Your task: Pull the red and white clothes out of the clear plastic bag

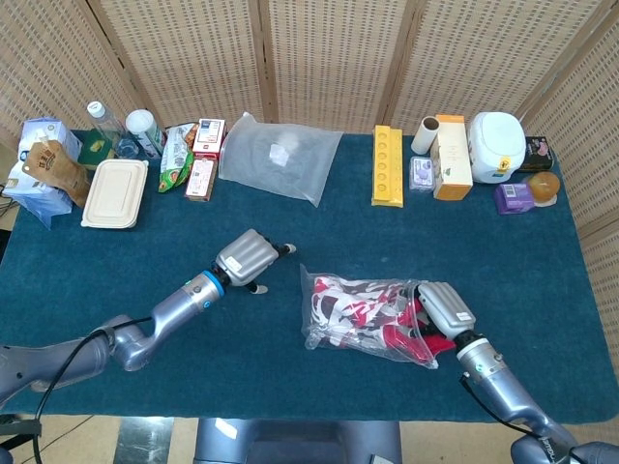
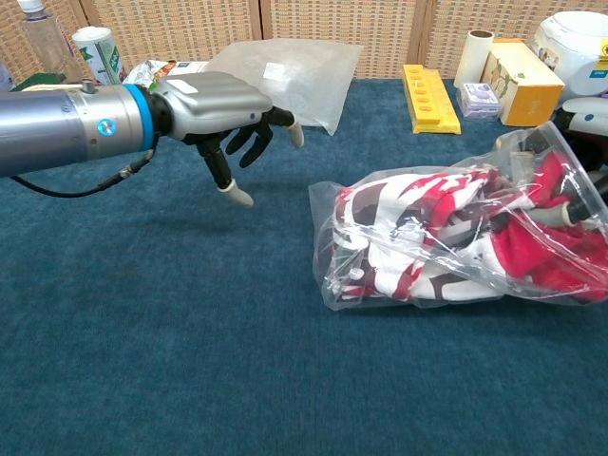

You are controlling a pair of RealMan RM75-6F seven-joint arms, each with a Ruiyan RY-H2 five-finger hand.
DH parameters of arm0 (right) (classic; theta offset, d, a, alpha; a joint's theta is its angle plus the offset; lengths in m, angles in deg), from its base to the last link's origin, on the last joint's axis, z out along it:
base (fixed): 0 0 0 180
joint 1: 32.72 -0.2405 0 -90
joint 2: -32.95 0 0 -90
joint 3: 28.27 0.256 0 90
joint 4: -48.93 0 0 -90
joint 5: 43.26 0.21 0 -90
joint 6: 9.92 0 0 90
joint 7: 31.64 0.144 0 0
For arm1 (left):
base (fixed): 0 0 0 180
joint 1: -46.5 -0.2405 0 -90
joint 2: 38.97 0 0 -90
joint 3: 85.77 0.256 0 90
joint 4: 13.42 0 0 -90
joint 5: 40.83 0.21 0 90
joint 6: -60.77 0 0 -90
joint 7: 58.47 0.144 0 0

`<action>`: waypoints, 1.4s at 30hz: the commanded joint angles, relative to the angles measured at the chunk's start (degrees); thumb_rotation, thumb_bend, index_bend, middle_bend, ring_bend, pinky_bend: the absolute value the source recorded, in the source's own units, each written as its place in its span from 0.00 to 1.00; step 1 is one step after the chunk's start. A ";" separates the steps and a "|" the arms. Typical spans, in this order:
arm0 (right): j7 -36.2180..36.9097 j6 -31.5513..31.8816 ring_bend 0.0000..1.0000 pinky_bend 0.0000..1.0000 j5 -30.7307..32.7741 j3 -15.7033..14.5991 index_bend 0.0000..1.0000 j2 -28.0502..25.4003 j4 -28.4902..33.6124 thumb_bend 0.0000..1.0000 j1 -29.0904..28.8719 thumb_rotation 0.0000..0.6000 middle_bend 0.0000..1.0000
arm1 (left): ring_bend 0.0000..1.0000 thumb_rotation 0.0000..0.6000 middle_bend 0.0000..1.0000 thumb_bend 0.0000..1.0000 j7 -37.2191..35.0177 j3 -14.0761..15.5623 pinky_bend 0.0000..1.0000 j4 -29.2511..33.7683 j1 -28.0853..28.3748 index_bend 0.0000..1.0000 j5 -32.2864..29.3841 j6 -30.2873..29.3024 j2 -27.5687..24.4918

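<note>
A clear plastic bag [image 1: 360, 311] [image 2: 446, 233] lies on the blue tablecloth, right of centre, stuffed with red and white clothes [image 1: 372, 309] [image 2: 427, 223]. Its mouth faces right. My right hand [image 1: 441, 308] [image 2: 581, 142] is at that mouth, and its fingers [image 2: 573, 208] show through the plastic inside the bag, curled on the red cloth. My left hand [image 1: 249, 259] [image 2: 220, 106] hovers to the left of the bag's closed end. It is apart from the bag, its fingers are partly curled, and it holds nothing.
Along the table's back edge are an empty clear bag [image 1: 279, 155], a yellow tray [image 1: 387, 165], cartons, a white appliance [image 1: 497, 146], a beige food box [image 1: 115, 192], bottles [image 1: 108, 128] and snack packs. Wicker screens stand behind the table.
</note>
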 commanded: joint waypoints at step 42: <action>2.40 -1.45 1.00 1.00 -1.34 0.62 0.81 -0.30 -0.65 0.36 0.11 1.00 1.00 | 0.77 1.00 0.73 0.35 -1.15 -3.24 0.73 -10.84 8.18 0.00 -0.84 11.39 9.66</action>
